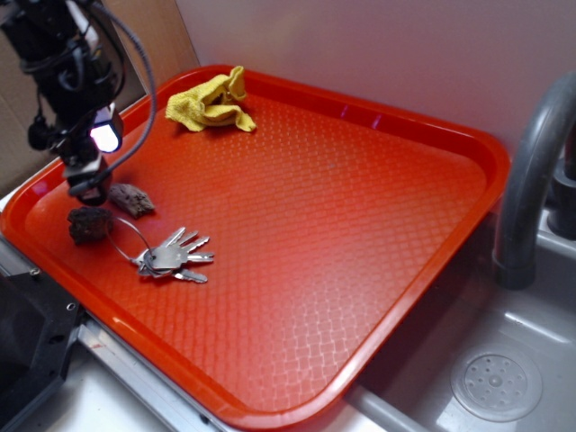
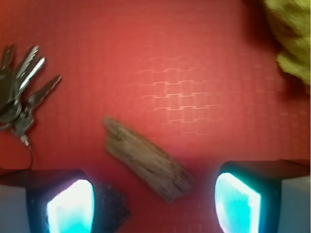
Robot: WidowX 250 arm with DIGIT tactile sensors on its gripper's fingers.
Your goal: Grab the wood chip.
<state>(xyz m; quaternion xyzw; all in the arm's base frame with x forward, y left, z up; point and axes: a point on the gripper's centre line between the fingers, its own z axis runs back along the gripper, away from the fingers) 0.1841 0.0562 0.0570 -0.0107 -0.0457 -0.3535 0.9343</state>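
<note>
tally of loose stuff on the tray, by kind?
Wood chip: 1
Dark lump on the key ring: 1
Bunch of keys: 1
Yellow cloth: 1
Total: 4 on the red tray

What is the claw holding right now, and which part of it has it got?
Nothing. The claw is open, its fingers apart above the red tray. The wood chip lies flat between them, untouched by either finger.
</note>
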